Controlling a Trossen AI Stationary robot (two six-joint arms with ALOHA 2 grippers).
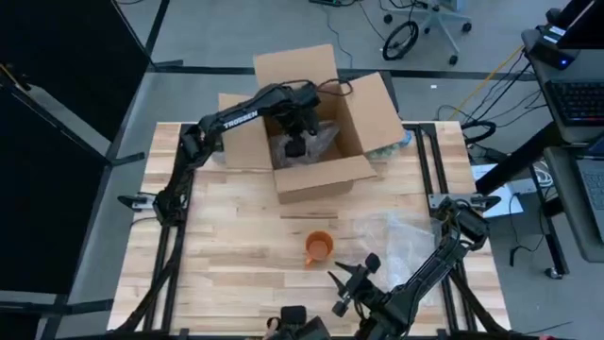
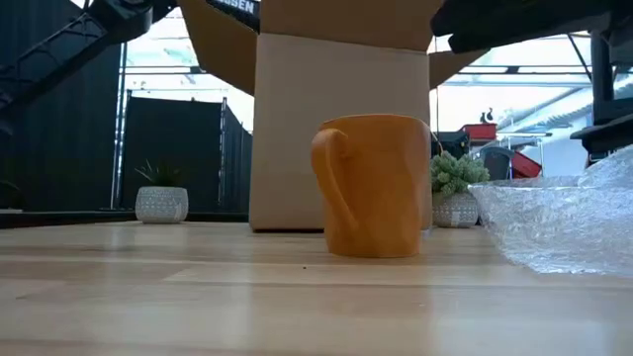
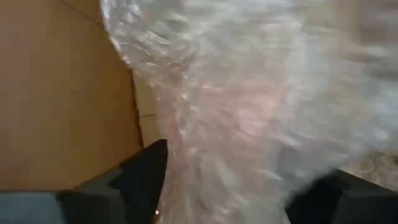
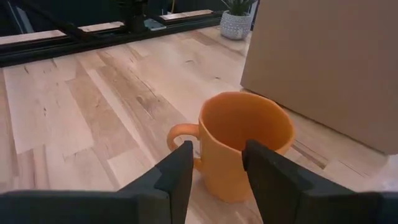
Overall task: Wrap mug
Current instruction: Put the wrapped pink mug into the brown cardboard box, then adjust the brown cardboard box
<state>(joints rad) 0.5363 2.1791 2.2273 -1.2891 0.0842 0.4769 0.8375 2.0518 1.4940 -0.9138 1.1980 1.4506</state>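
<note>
Two grippers work apart. Inside the box (image 1: 316,123), the left gripper (image 1: 295,146) pinches bubble wrap (image 3: 261,106), probably placing a wrapped item. Right gripper (image 1: 354,277), fingers spread wide, waits near the mug (image 1: 319,247).

The table top (image 1: 226,246) is being lit evenly from above in the high view, with only soft, short shadows being cast beside the cardboard box (image 1: 316,118) and the orange mug (image 1: 319,247). In the low view, strong backlight is being admitted through the bright openings behind, but the mug (image 2: 374,186) and box are being shown in clear color, and the nearest boards are being rendered out of focus. The left wrist view is being smeared heavily by blur, with pale glare being thrown off the bubble wrap (image 3: 261,106). In the right wrist view, the mug (image 4: 244,144) is being shown sharply as are the near fingers (image 4: 177,177).
</note>
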